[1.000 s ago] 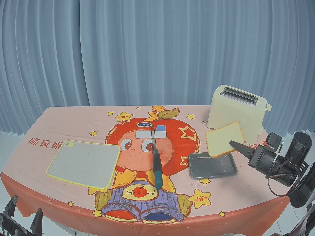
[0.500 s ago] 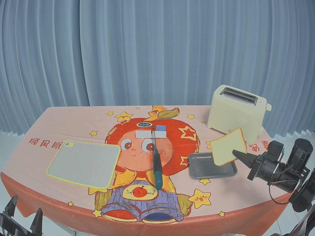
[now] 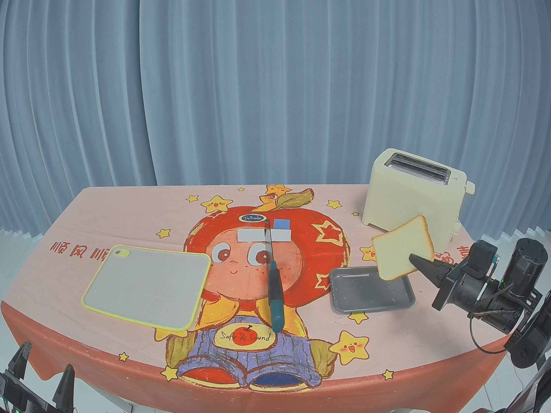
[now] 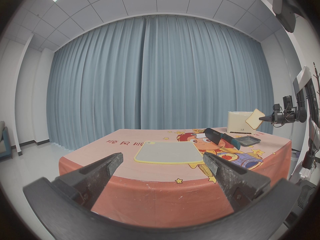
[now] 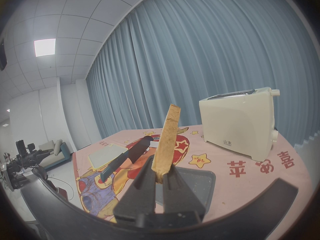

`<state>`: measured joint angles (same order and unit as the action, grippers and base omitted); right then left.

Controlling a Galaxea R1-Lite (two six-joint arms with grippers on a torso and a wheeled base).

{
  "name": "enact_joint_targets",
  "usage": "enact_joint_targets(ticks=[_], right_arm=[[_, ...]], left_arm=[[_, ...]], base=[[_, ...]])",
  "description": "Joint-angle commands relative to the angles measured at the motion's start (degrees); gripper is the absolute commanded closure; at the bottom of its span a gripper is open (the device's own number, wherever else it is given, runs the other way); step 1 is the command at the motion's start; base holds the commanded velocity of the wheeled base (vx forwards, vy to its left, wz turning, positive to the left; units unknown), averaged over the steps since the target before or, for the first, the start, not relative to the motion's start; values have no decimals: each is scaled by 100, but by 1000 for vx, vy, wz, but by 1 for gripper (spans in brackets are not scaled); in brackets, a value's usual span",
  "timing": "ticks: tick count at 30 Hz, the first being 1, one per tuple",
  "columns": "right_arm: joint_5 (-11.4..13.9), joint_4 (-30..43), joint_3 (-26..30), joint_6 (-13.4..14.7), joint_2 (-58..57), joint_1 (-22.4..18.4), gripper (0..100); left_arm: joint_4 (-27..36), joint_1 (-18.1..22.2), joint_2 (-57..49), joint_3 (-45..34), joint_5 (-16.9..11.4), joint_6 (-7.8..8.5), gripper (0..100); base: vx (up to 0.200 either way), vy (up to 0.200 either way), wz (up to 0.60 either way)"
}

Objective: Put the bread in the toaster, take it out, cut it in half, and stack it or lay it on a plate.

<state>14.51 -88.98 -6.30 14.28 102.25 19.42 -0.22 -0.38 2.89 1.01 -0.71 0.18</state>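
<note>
My right gripper (image 3: 419,261) is shut on the lower corner of a slice of bread (image 3: 403,246), held nearly upright in the air above the right end of the dark metal tray (image 3: 367,293). Seen edge-on, the bread (image 5: 166,139) rises from the right gripper (image 5: 160,177). The cream toaster (image 3: 414,196) stands just behind it, slots up and empty. My left gripper (image 4: 163,170) hangs open in front of the table's front left edge, well short of the cutting board (image 4: 168,151). A knife (image 3: 274,282) with a teal handle lies mid-table.
A grey cutting board (image 3: 148,285) with a yellow rim lies at the front left. Small white and blue blocks (image 3: 264,233) prop the knife blade. The table's front edge curves. Blue curtains hang behind.
The right gripper has drawn back to the right and turned, tipping the bread from flat-tilted to nearly upright, then raised it slightly toward the toaster. The left arm is unchanged.
</note>
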Motion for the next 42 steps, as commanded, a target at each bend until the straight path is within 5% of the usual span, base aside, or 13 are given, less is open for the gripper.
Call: enact_joint_targets(ticks=[1,33,42], right_arm=[[0,-49,-134,-4,-39,-193,100],[17,-41,-64,-4,40,-290,100],[17,-41,-55,-4,40,-290,100]], left_arm=[[-4,3,1,-101,0,-1,0],[-4,3,1,-101,44,-45,0],[-4,3,1,-101,44,-62,0]], base=[[0,0,0],[0,0,0],[0,-200,0]])
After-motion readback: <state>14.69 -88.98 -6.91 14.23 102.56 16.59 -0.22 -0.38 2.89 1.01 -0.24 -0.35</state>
